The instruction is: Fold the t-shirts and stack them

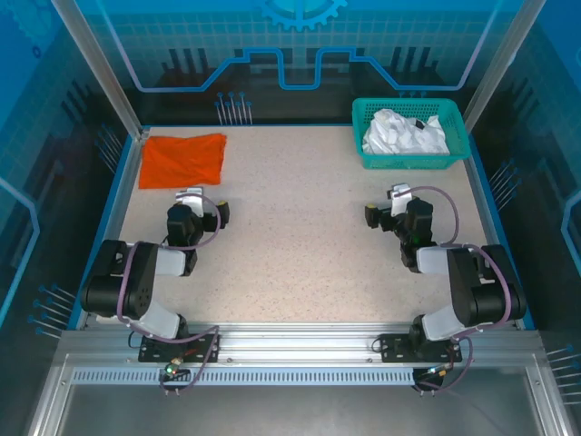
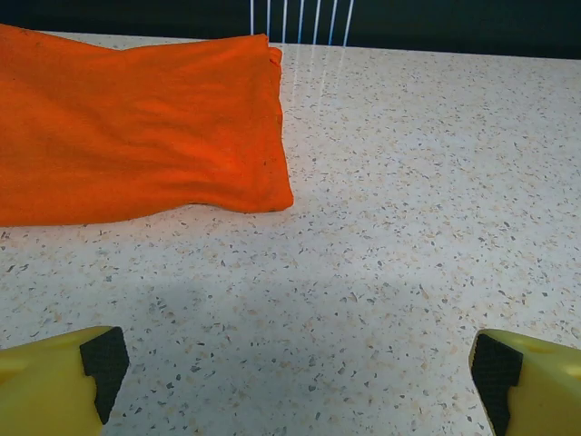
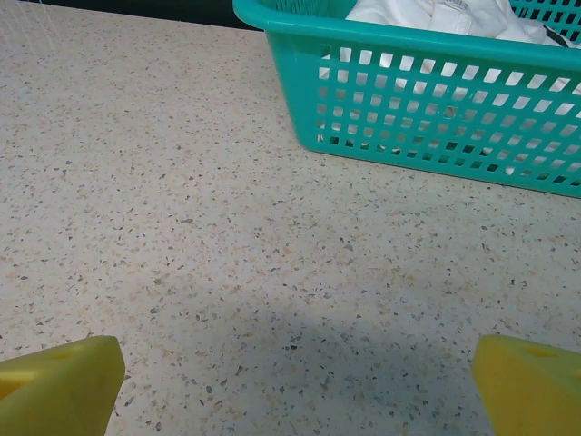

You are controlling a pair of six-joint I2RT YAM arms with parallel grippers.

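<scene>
An orange-red t-shirt (image 1: 182, 160) lies folded flat at the table's far left; in the left wrist view the orange-red t-shirt (image 2: 136, 136) fills the upper left. A white t-shirt (image 1: 404, 134) sits crumpled inside the teal basket (image 1: 363, 136) at the far right, and the white t-shirt (image 3: 436, 14) peeks over the rim in the right wrist view. My left gripper (image 1: 192, 194) hovers just short of the orange shirt, open, with bare table between its fingers (image 2: 104, 363). My right gripper (image 1: 399, 193) stands open a little in front of the basket, its fingers (image 3: 64, 381) wide apart.
The teal mesh basket (image 3: 436, 100) stands at the far right corner, close to the blue table border (image 1: 481, 182). Speckled tabletop (image 1: 300, 236) stretches between the two arms. Transparent enclosure walls and metal posts ring the table.
</scene>
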